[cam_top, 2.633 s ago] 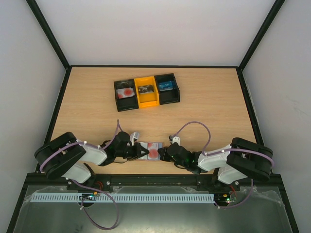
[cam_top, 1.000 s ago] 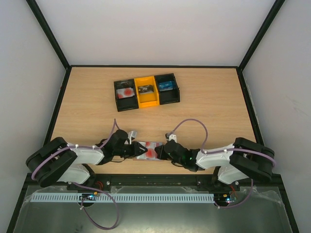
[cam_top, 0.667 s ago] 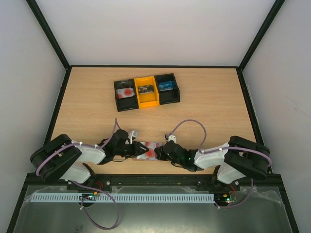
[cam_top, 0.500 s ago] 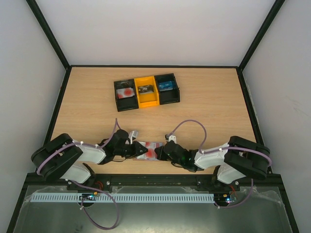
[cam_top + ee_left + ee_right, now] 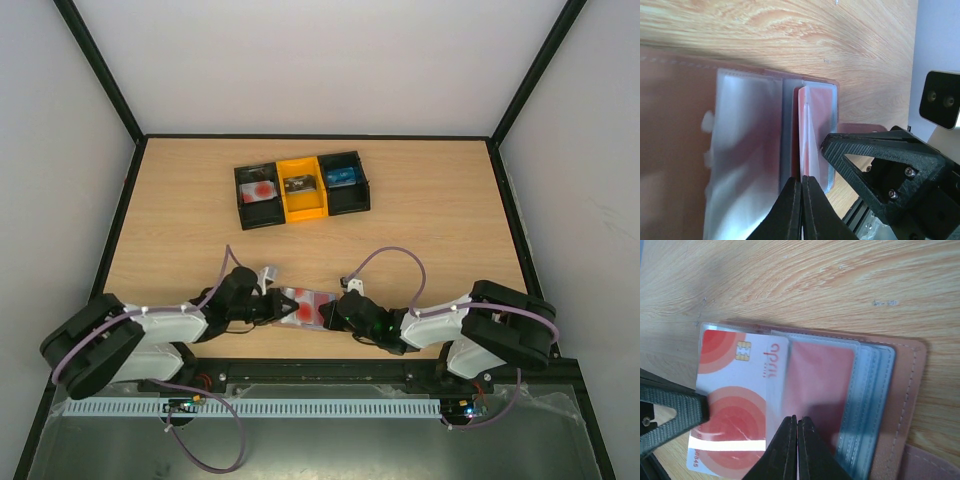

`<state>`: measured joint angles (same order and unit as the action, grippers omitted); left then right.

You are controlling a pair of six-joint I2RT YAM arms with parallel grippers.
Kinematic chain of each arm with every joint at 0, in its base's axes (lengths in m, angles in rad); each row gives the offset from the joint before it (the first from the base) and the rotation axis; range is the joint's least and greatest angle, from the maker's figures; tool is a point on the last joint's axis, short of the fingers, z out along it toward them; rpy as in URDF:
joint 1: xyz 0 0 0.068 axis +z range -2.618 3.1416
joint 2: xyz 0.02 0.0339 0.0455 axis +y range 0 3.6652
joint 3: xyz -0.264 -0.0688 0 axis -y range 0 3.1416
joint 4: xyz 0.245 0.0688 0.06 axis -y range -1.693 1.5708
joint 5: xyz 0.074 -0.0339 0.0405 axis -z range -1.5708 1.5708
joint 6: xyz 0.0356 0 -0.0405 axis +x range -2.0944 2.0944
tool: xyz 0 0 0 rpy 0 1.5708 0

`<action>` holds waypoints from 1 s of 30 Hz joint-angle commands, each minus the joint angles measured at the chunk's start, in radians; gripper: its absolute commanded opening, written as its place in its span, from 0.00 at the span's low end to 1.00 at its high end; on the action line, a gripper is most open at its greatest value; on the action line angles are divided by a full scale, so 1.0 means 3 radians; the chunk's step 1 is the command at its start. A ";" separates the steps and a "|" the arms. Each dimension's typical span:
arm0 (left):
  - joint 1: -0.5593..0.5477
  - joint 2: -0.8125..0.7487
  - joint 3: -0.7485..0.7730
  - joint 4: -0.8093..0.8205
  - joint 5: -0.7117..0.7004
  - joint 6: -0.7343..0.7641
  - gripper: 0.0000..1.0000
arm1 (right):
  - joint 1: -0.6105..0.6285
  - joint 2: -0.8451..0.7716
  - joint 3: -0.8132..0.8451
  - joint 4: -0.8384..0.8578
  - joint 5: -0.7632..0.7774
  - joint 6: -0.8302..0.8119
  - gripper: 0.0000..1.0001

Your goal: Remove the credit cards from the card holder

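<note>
1. The light wooden table point(image 5: 440, 230) carries everything. The work lies at its near edge, between the two arm bases, where both arms can reach it together.
2. The black-and-yellow three-compartment plastic tray point(image 5: 303, 214) stands well apart, toward the far side and slightly left of centre. Its left black bin holds a pale item with a red spot, the yellow middle bin a dark item, and the right black bin a blue one. All three are too small to name.
3. The left pincer point(image 5: 801, 180) has its jaws drawn to a hairline. In the right wrist view one of its fingers lies over the outer edge of the pale plastic credit card with red round marks point(image 5: 740, 395), so I judge it is nipping that card to draw it out.
4. The right pincer point(image 5: 794, 419) also has its jaws pressed together. Its tips rest on the clear sleeves of the flat bifold card holder point(image 5: 910, 405), which is pinkish-brown outside. It grips nothing I can see, and seems placed to pin the holder against the pull.
5. The card holder lies open on the table between the two pincers, its blue-grey sleeves facing up.
6. The pale plastic credit card juts from its sleeve toward the left pincer, with most of its face bare.
7. The plain red plastic credit card point(image 5: 822, 385) sits fully inside a sleeve just beside it, not yet drawn.
</note>
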<state>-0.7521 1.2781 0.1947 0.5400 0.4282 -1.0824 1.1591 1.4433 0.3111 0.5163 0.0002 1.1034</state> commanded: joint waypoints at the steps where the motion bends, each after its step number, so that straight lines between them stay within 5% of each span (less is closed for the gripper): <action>1: 0.0062 -0.0277 -0.0005 -0.0498 -0.0297 0.0101 0.03 | 0.0020 -0.0053 -0.0064 -0.0171 0.0102 -0.0056 0.04; 10: 0.0073 -0.1069 0.0038 -0.1115 -0.0618 0.0166 0.03 | 0.0019 -0.0444 0.0172 -0.0491 0.0180 -0.0247 0.06; 14: 0.0073 -0.1405 0.0051 -0.1171 -0.0579 0.0160 0.03 | 0.0019 -0.0767 0.0137 -0.0443 0.0126 -0.0184 0.21; 27: 0.0068 -0.2140 0.0046 -0.0543 -0.0108 -0.0252 0.03 | 0.0018 -0.0839 0.0072 0.0702 -0.0402 0.0423 0.46; 30: 0.0068 -0.2226 0.0026 -0.0531 -0.0121 -0.0292 0.03 | 0.0017 -0.0747 0.0110 0.0819 -0.0496 0.0474 0.42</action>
<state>-0.7345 0.6422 0.1951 0.3305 0.3660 -1.1362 1.1591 1.1858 0.3286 0.6613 -0.0990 1.1954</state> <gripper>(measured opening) 0.030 0.459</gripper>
